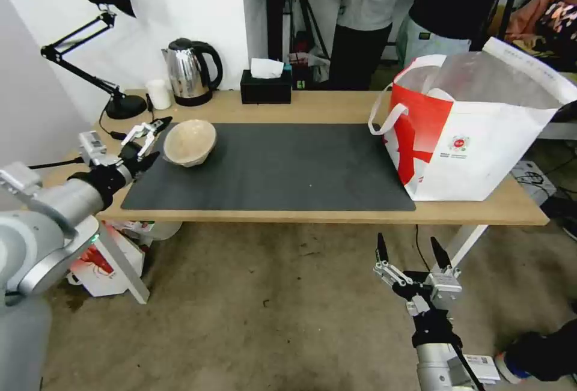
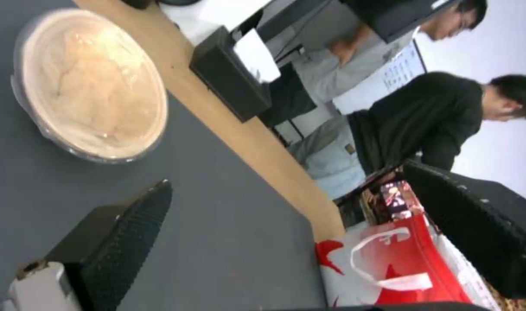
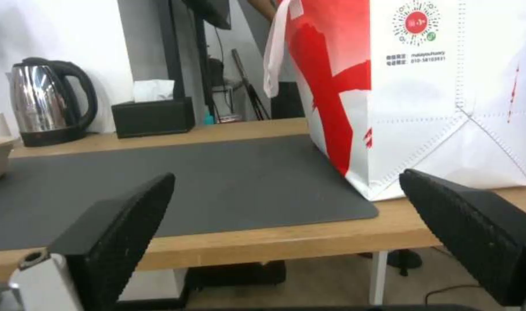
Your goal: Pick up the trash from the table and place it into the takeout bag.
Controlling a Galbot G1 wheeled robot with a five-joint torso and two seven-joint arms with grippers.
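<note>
A beige fibre bowl sits tilted on the left end of the dark grey mat on the table. My left gripper hovers open just left of its rim, with nothing between the fingers. From the left wrist, the bowl lies off to one side of the open gripper. The red-and-white takeout bag stands open at the table's right end. My right gripper hangs open below the table's front edge, facing the bag.
Along the back edge stand a black desk lamp, a small white cup, a steel kettle and a black tissue box. A smaller white bag sits on the floor under the table's left end. People stand behind the table.
</note>
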